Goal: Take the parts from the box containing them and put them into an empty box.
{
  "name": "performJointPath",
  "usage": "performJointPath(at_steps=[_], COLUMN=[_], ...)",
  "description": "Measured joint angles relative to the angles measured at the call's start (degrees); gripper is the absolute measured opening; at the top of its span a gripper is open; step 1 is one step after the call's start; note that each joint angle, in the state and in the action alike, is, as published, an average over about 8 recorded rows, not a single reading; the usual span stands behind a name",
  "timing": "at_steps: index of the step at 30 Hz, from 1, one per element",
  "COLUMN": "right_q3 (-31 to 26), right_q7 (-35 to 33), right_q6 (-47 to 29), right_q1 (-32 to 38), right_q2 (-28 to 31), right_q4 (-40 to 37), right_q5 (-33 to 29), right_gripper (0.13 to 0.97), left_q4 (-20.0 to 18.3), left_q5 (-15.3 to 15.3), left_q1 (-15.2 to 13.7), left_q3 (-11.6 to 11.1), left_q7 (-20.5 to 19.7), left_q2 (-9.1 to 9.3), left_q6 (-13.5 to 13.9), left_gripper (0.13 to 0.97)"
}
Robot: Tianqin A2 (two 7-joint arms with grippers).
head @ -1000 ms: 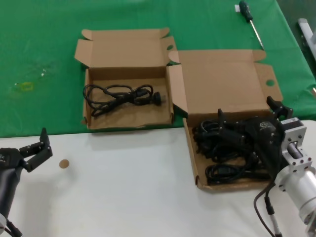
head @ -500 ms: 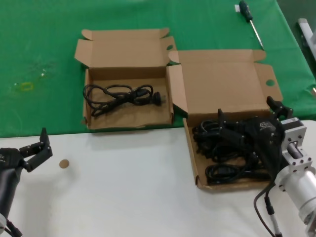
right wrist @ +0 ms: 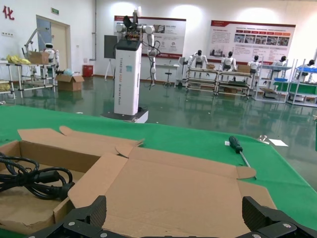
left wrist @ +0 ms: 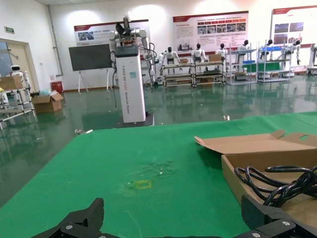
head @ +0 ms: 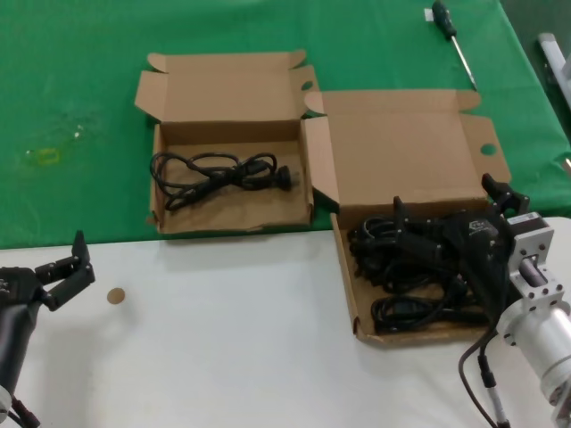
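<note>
The larger brown box stands open at the right, its tray holding several black coiled cables. My right gripper hangs open over that tray, fingers toward the lid, holding nothing. The smaller brown box stands open at the left with one black cable lying in it; that cable also shows in the left wrist view and the right wrist view. My left gripper is open and empty, parked above the white table at the near left.
A green cloth covers the far half of the table and a white surface the near half. A screwdriver lies at the far right on the cloth. A small brown disc lies near my left gripper.
</note>
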Motion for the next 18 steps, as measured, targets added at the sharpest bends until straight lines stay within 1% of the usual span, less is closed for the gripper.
performJointPath(at_steps=[18], right_q3=[0.0], right_q7=[0.0], right_q6=[0.0], right_q1=[0.0], right_q2=[0.0], right_q4=[0.0], right_q5=[0.0], right_gripper=[0.966], left_q4=[0.0], left_q5=[0.0], left_q1=[0.0], left_q3=[0.0], left_q7=[0.0], left_q2=[0.00], left_q6=[0.0], left_gripper=[0.966])
